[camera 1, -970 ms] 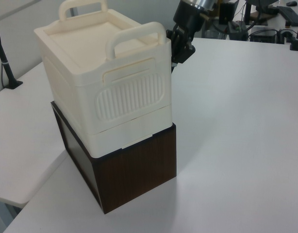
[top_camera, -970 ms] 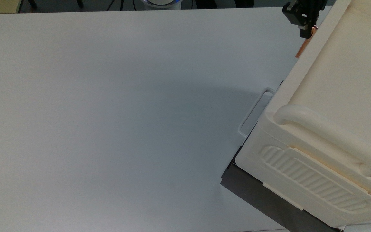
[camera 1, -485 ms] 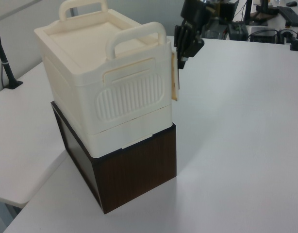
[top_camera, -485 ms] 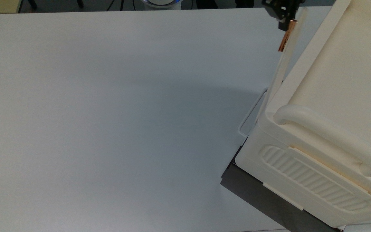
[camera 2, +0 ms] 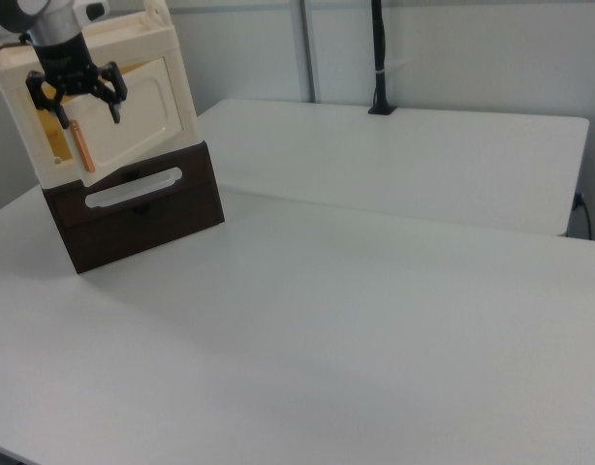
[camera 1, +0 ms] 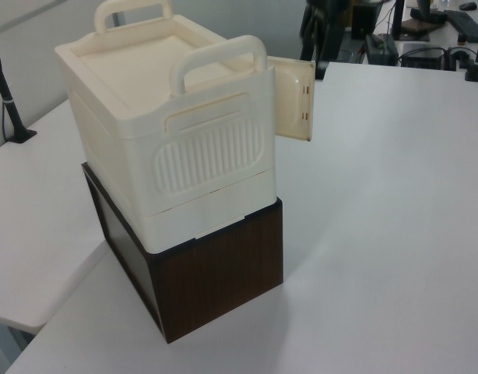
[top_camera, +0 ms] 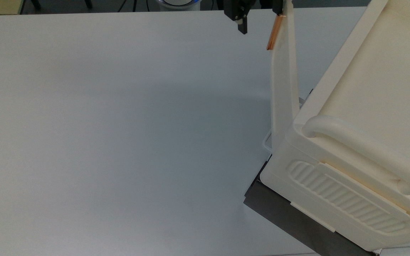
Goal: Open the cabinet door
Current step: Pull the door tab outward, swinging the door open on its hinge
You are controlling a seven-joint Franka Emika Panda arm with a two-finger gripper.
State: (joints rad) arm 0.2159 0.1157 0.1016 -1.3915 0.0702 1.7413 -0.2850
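- Your hand [camera 2: 84, 108] is open: the two black fingers are spread wide and grip nothing.
- The cream plastic cabinet with two arched carry handles on its lid [camera 1: 173, 117] sits on a dark brown wooden box [camera 1: 216, 276], which stands on the white bench [top_camera: 119, 124]. Take the cabinet as your landmark.
- The flat cream cabinet door with the recessed rounded-rectangle face [camera 2: 133, 102] stands swung out from the cabinet's front. It is hinged at the front corner next to the cabinet's ribbed side panel [camera 1: 212, 152], and its free edge points away from the cabinet.
- The small copper-orange bar handle [camera 2: 81, 145] runs upright along that free edge, farthest from the cabinet.
- The relation that matters: in the right view the handle sits just under the hand, between the lines of the two fingers. In the top view one finger is close by the handle's upper end and the other is well out over the bench, away from the cabinet.
- I cannot tell whether any finger touches the door.
- Judged from how the door stands, the opening looks only partly done. If you want it wider, close on the upright bar or push the free edge further from the cabinet; otherwise draw the hand off away from the cabinet without brushing the panel shut.
- The thin white wire loop handle [camera 2: 133, 187] on the brown box under the cabinet is not your target.
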